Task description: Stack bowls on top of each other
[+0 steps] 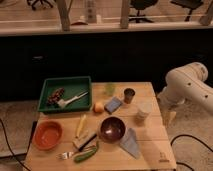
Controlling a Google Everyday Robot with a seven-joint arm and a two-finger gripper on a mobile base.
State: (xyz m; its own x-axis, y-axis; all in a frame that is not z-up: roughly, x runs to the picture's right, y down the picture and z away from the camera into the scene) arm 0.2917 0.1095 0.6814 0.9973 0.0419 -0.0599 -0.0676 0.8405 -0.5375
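Note:
The glossy dark brown bowl stands upright near the middle front of the wooden table. The orange-red shallow bowl sits apart from it at the front left corner. Both look empty and nothing is stacked. My white arm reaches in from the right. Its gripper hangs beside the table's right edge, well to the right of the brown bowl and holding nothing that I can see.
A green tray with utensils stands at the back left. A small dark cup, a blue sponge, an orange fruit, a pale cup, a grey-blue cloth, a yellow item and a fork surround the bowls.

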